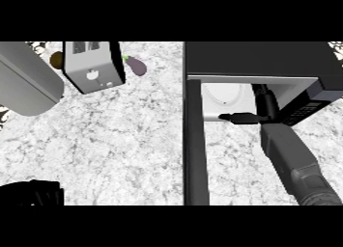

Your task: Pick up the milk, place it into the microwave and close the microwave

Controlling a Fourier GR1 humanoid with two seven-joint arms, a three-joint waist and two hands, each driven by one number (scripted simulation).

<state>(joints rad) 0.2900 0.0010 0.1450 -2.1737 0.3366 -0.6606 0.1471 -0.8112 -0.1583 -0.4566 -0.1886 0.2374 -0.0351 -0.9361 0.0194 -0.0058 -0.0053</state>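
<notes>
The microwave (274, 58) stands at the back right, and its door (193, 144) swings out toward me as a dark upright bar. Inside, the white cavity shows a pale round turntable (225, 95). My right hand (265, 107) is inside the opening, with fingers stretched toward the back and the thumb pointing left over the cavity's front edge. I cannot make out the milk as a separate shape; it may be hidden by the hand or lost against the white interior. My left hand (25, 194) rests at the lower left corner, away from everything.
A silver toaster (94, 65) stands at the back left beside a purple eggplant (136, 65). A brown item (57, 59) peeks out behind the toaster. A large grey rounded object (17, 77) fills the far left. Marble counter (109, 144) lies between the left hand and the door.
</notes>
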